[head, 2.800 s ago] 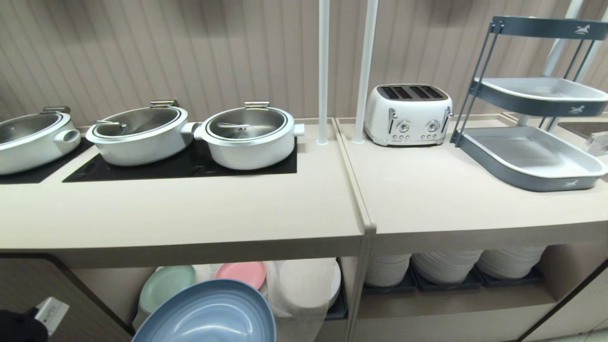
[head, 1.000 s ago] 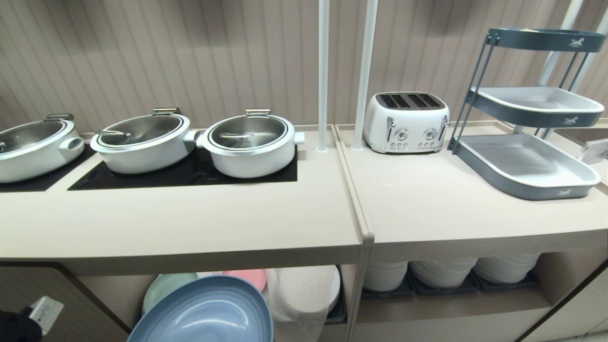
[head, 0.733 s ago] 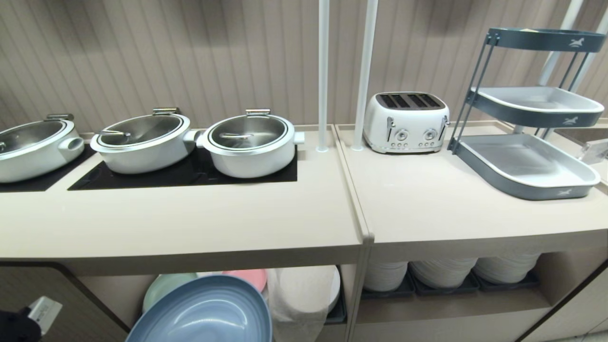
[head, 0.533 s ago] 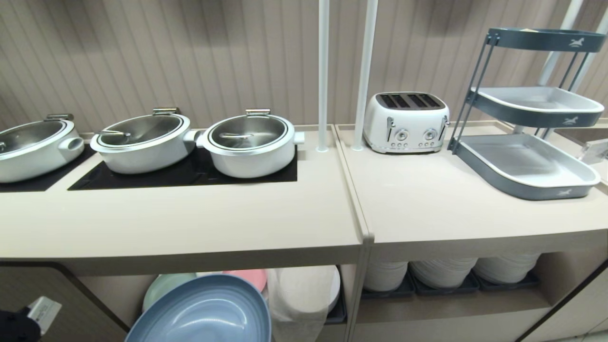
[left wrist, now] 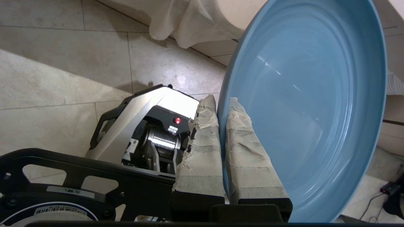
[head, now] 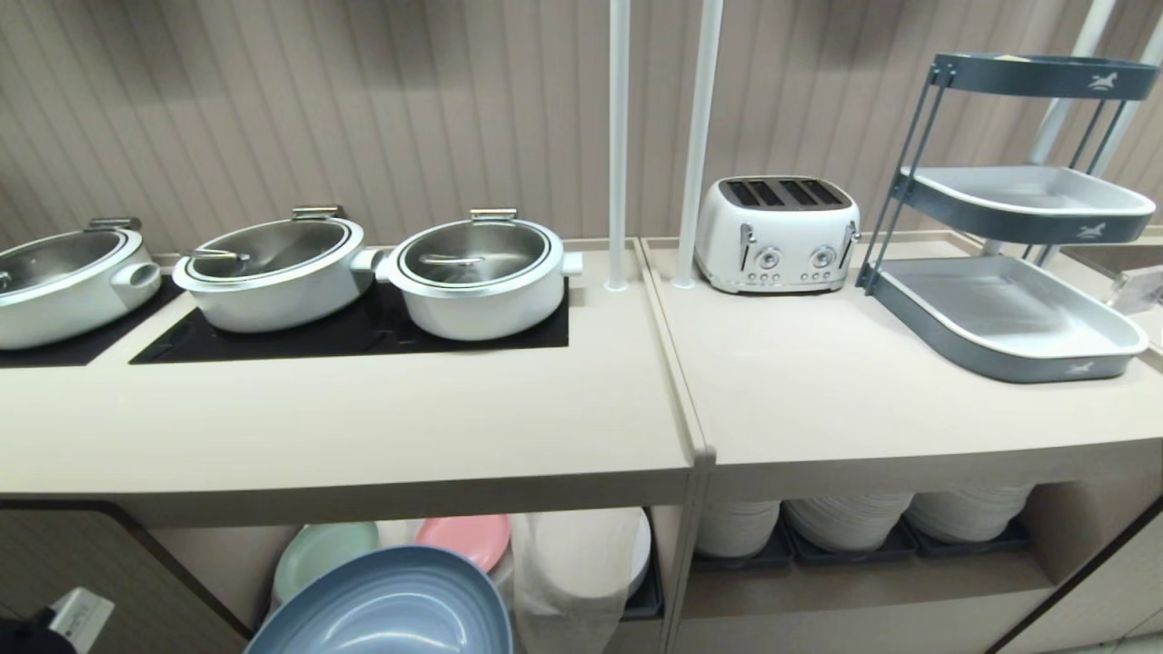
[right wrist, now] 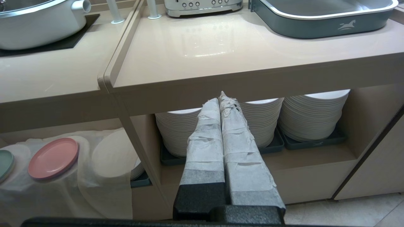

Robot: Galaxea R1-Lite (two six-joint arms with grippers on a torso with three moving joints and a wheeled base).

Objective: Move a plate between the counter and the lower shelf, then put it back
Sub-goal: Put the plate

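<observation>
A: Item one, the plate [left wrist: 303, 104]. Location?
B: Light blue, held clear of the lower shelf [head: 227, 554], low at the near left, in front of the mint green plate [head: 323, 549] and pink plate [head: 463, 538] on the white cloth [head: 572, 572].
A: Left gripper [left wrist: 221, 104]?
B: Jaws pinched tight on the plate's rim, one taped finger on each face. Right gripper [right wrist: 222, 101]: jaws closed on nothing, parked before the white plate stacks [right wrist: 296, 119].
A: Step in hand?
B: Probably carrying between shelf and counter [head: 363, 427]. Next likely calls for lifting past the thick front edge, keeping the plate level.
</observation>
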